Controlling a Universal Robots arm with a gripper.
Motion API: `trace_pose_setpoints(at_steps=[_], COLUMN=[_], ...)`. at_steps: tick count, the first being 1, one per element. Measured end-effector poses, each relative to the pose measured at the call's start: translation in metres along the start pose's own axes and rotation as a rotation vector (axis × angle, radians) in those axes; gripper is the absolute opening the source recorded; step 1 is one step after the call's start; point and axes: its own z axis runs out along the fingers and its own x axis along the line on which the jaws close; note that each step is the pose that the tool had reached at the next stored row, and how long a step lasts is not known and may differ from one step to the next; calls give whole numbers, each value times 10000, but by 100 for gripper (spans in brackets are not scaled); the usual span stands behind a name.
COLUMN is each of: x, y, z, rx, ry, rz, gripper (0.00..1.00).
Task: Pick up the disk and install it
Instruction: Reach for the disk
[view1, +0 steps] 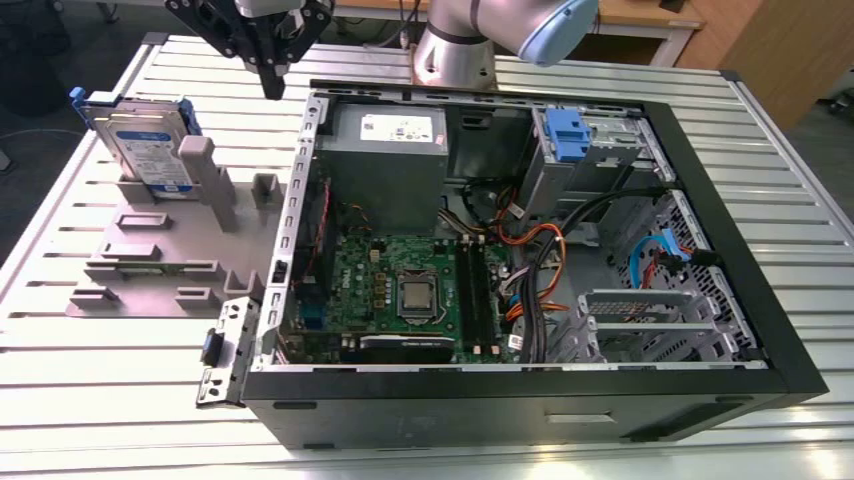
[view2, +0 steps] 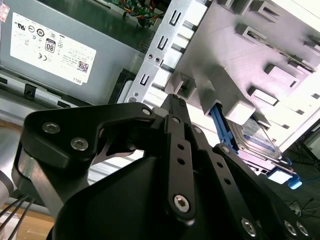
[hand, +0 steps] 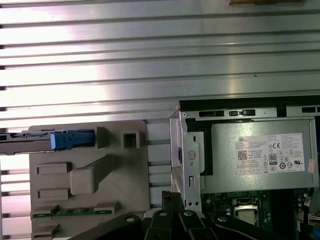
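Silver metal with a white-and-blue label and a blue plastic frame, the flat rectangular disk (view1: 144, 150) is seen standing on edge in a slot of the pale grey plastic fixture plate (view1: 147, 262). This plate is laid on the ribbed aluminium table (view1: 120, 380), at the exterior view's left of the open black computer case (view1: 747, 300). The black linkage gripper (view1: 274, 88) is held above the table over the strip between plate and case, at the exterior view's right of the disk and apart from it. Its fingers are drawn together to one narrow tip, with nothing gripped between them. In the first wrist view the disk (hand: 30, 141) is shown edge-on, its blue frame end on the side nearer the case, with the gripper (hand: 167, 197) off beside the case corner. In the second wrist view the disk (view2: 255, 137) is glimpsed behind a grey post of the plate, beyond the gripper (view2: 172, 102). The case's perforated steel side rail (view1: 310, 180) is near the gripper tip, and the grey metal power supply box with a white sticker (view1: 387, 140) sits just inside it. Bare slatted table is seen behind the disk and round the plate's outer edges. A grey metal cage with a blue tab (view1: 571, 140) is set deep in the case, well apart from the disk.
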Motion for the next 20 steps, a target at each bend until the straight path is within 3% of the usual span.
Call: trace_pose_setpoints(at_steps=[12, 20], x=[28, 143], y=[23, 57], z=[6, 15], rx=[-1, 2], ry=[15, 50], rz=[1, 3], gripper=[11, 11])
